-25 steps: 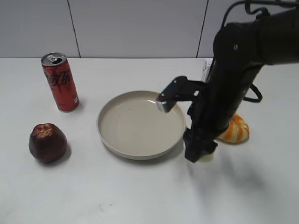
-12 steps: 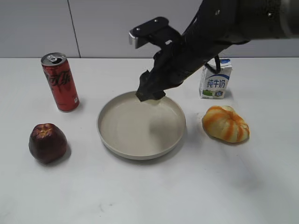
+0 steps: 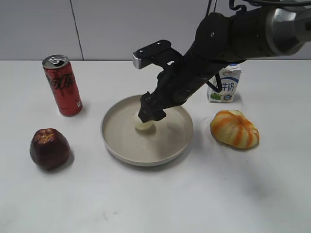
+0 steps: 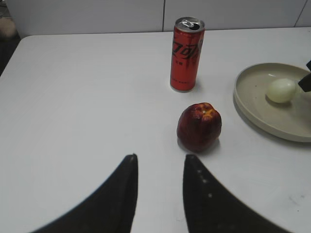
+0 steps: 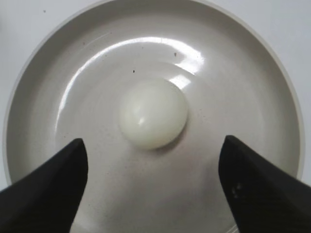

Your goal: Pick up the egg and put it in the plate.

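The pale cream egg [image 3: 143,125] lies inside the beige plate [image 3: 121,150], left of its middle. It also shows in the right wrist view [image 5: 153,120] and in the left wrist view [image 4: 281,90]. My right gripper [image 3: 150,115] hangs just above the egg with its jaws wide open; in the right wrist view [image 5: 153,145] the egg rests free on the plate [image 5: 252,77] between and ahead of the fingers. My left gripper [image 4: 159,162] is open and empty over bare table, short of the apple. The plate's rim shows at the right of the left wrist view [image 4: 248,111].
A red cola can [image 3: 62,85] stands at the back left and a dark red apple [image 3: 49,148] lies left of the plate. An orange-and-white striped pumpkin-shaped thing [image 3: 234,128] lies right of the plate, with a milk carton [image 3: 224,86] behind it.
My right gripper lifted the egg from right of the plate, carried it left over the plate, lowered and opened. The egg now lies free in the plate.
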You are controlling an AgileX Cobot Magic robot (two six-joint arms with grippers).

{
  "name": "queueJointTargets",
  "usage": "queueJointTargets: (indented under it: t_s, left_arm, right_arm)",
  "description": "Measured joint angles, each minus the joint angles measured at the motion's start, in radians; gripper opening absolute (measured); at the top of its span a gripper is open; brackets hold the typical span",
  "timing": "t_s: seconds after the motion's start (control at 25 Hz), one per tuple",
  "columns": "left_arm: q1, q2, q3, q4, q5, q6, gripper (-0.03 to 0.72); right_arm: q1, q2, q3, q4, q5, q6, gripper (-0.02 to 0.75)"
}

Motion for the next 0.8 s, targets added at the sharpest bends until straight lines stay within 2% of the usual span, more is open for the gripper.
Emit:
queueJointTargets:
  t_s: [0.16,0.36,0.48,0.64,0.8]
  left_arm:
    - [0.000,0.000,0.000,0.000,0.000,0.000,0.235]
    - [0.000,0.000,0.000,0.000,0.000,0.000,0.235]
    - [0.000,0.000,0.000,0.000,0.000,0.000,0.235]
    - [0.000,0.000,0.000,0.000,0.000,0.000,0.237]
    - [0.000,0.000,0.000,0.000,0.000,0.000,0.237]
  right_arm:
    - [-0.002,0.000,-0.022,-0.006,0.044,0.034,0.637]
    - [-0.053,0.000,-0.163,-0.133,0.201,0.296,0.635]
    - [-0.122,0.002,-0.268,-0.228,0.358,0.388,0.627]
    - [-0.224,0.011,-0.376,-0.296,0.566,0.435,0.612]
    - [-0.330,0.012,-0.409,-0.399,0.687,0.481,0.589]
